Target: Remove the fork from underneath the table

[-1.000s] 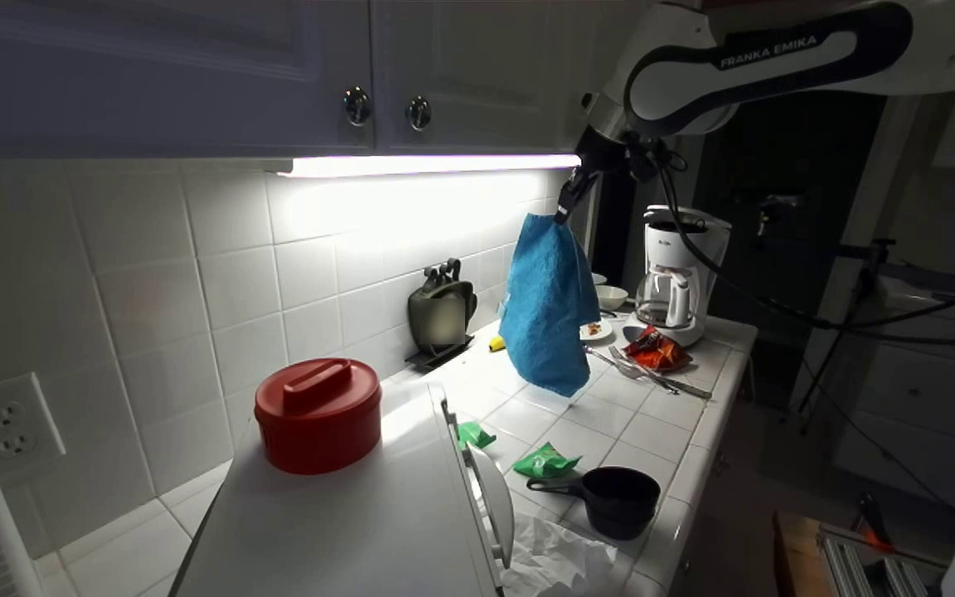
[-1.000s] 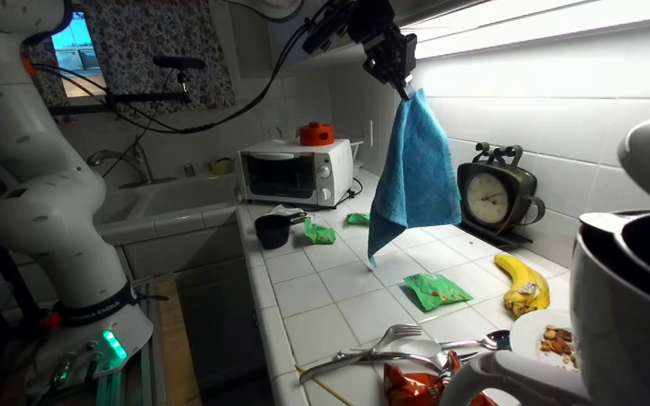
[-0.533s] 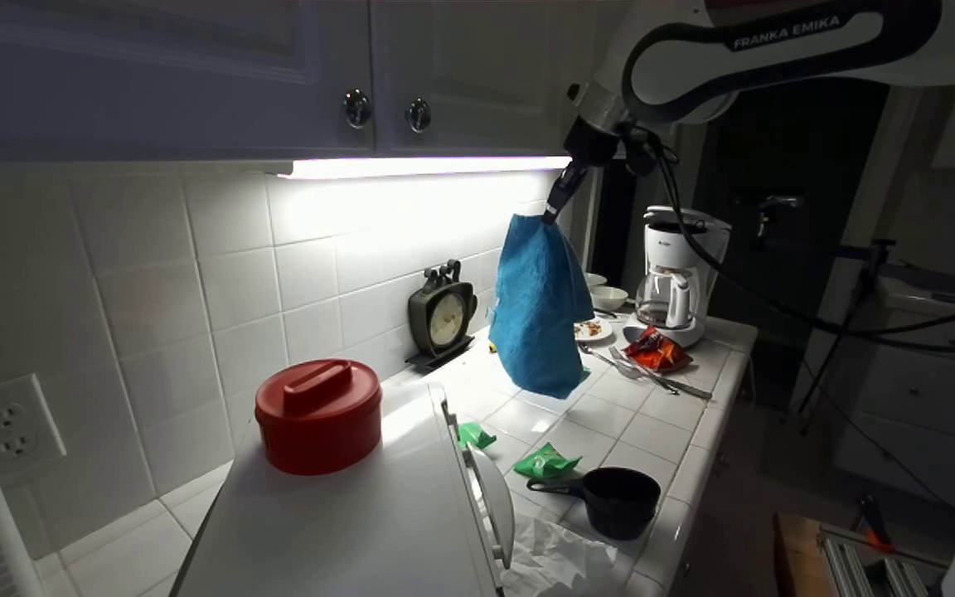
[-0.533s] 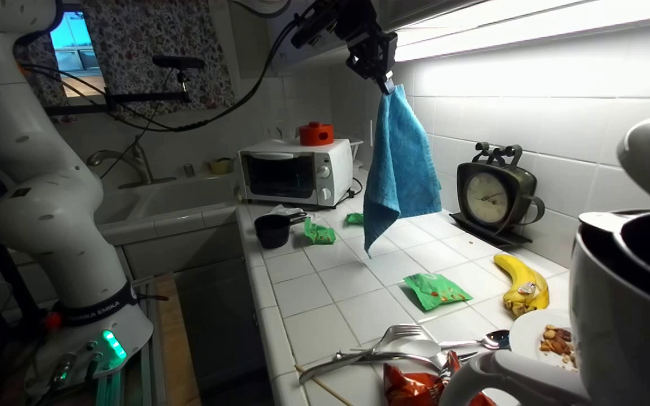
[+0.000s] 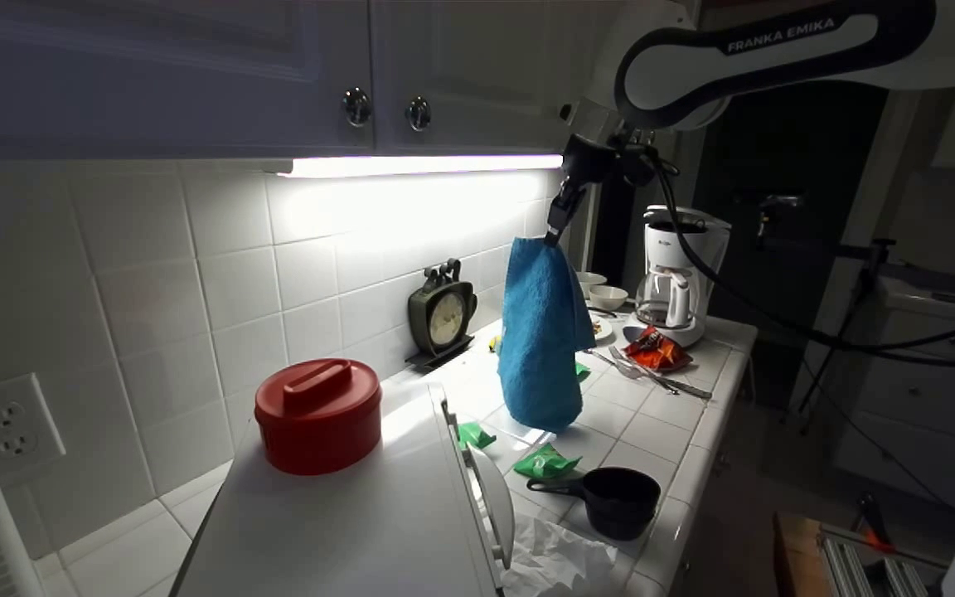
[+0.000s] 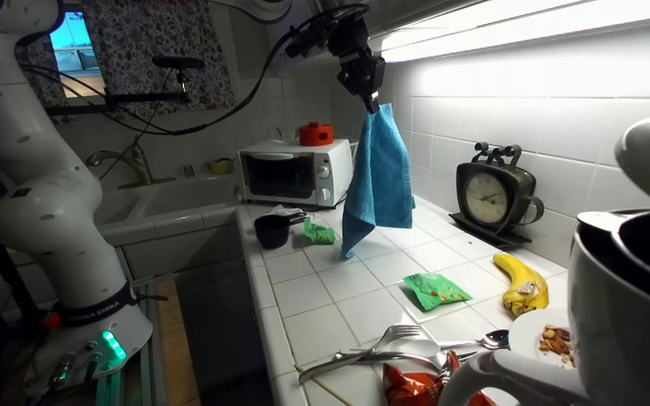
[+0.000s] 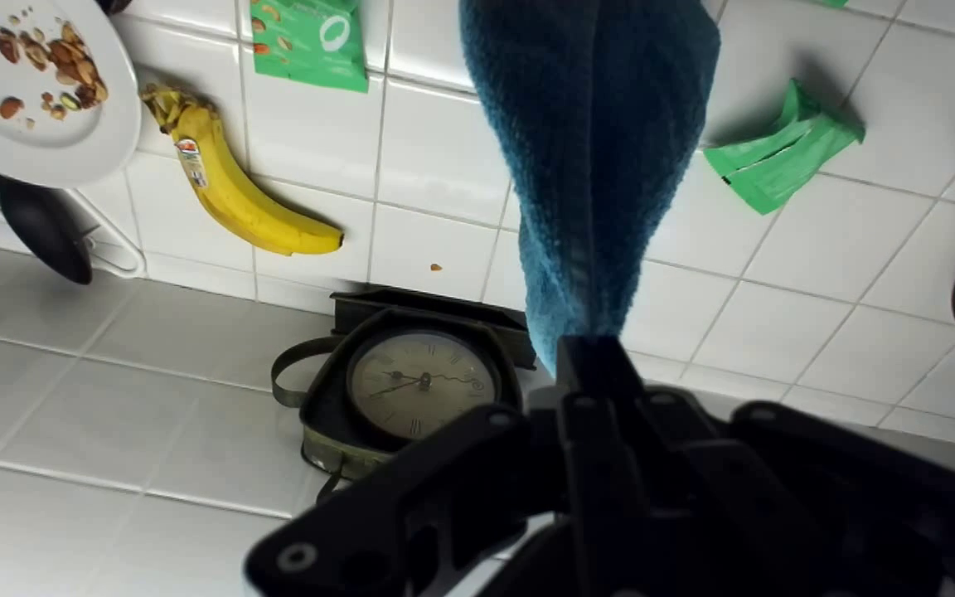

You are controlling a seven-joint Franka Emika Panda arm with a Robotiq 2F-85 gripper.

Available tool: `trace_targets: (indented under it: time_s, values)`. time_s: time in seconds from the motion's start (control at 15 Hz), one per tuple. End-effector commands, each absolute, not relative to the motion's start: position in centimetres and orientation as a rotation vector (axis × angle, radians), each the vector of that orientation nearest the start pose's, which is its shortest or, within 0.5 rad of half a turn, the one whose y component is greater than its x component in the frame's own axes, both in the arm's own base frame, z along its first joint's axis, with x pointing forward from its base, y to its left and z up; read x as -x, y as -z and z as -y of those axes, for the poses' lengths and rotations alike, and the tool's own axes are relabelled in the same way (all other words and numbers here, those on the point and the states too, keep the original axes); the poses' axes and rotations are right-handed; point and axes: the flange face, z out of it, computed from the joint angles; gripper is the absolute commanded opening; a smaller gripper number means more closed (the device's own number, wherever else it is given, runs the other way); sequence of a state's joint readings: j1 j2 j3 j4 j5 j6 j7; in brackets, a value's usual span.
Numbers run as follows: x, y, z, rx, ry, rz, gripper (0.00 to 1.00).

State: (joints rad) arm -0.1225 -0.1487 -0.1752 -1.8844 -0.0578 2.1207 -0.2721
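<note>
One claw (image 6: 372, 107): pinching blue cloth (image 6: 384, 175) by its top.
Fork (image 6: 391, 334): among cutlery (image 6: 418, 348), near red packet (image 6: 409, 384).
Banana (image 6: 521, 276): between plate (image 6: 522, 334) and clock (image 6: 486, 194).
Surface (image 6: 313, 332): white-tiled, bearing toaster oven (image 6: 294, 175).
Cabinet (image 5: 278, 83): overhead, glowing strip (image 5: 428, 167) beneath.

Vs 1.0 s ago: gripper (image 6: 372, 109) w/ towel (image 6: 381, 175) shifted approx 8 o'c in an exterior view; towel there now hides the green pkt (image 5: 475, 434) at 4 o'c of the toaster oven (image 6: 297, 169). Last 0.5 s: gripper down (twd 6 o'c) in both exterior views; towel's bottom edge (image 5: 548, 421) also lower in an exterior view. There, far green pkt (image 5: 583, 371), hidden 1.0 s ago, now peeks out at towel's 3 o'c side; plate (image 5: 605, 332) more covered than 0.5 s ago.
</note>
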Motion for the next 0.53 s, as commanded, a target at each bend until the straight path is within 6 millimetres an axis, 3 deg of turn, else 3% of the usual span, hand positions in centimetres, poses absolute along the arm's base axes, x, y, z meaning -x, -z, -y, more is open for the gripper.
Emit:
trace_targets:
  time_s: [0.0,0.4,0.47]
  values:
    - [-52.8,-59.9,14.5,3.195,0.521,-0.015,0.04]
    - [-52.5,-57.8,11.6,3.156,0.424,0.033,0.06]
    - [-52.5,-57.3,11.0,3.155,0.397,0.046,0.16]
